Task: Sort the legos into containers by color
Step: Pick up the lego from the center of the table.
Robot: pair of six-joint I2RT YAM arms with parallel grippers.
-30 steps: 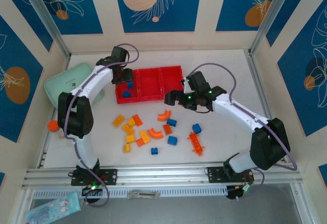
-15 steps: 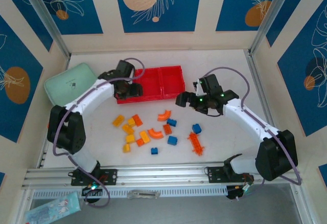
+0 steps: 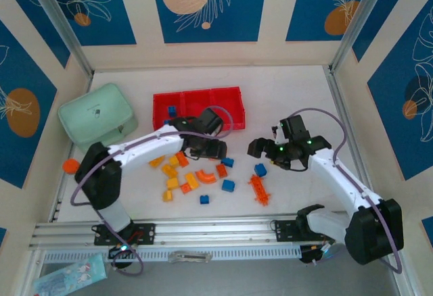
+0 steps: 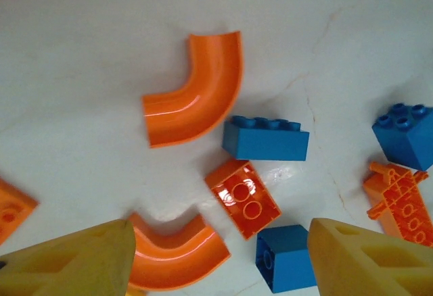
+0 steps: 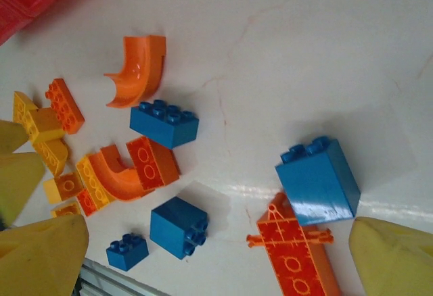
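The red tray (image 3: 196, 104) lies at the back with a blue brick (image 3: 172, 111) in its left compartment. Loose legos lie in front of it: yellow-orange bricks (image 3: 172, 171), a curved orange piece (image 3: 205, 176), blue bricks (image 3: 228, 185) and the long studded orange one (image 3: 259, 190). My left gripper (image 3: 211, 150) hangs open over the pile; between its fingers (image 4: 67, 262) lie an upturned orange brick (image 4: 242, 198), a curved orange piece (image 4: 172, 252) and a blue cube (image 4: 287, 259). My right gripper (image 3: 265, 153) is open and empty above a large blue brick (image 5: 318, 178) and the long orange piece (image 5: 294, 252).
A mint-green case (image 3: 98, 113) sits at the back left, and a round orange cap (image 3: 70, 166) lies by the left wall. The aluminium rail (image 3: 216, 232) runs along the near edge. White table stretches to the right of the tray.
My left gripper has swung from the tray's left compartment forward and right to the pile. My right gripper has drawn back to the right, away from the tray.
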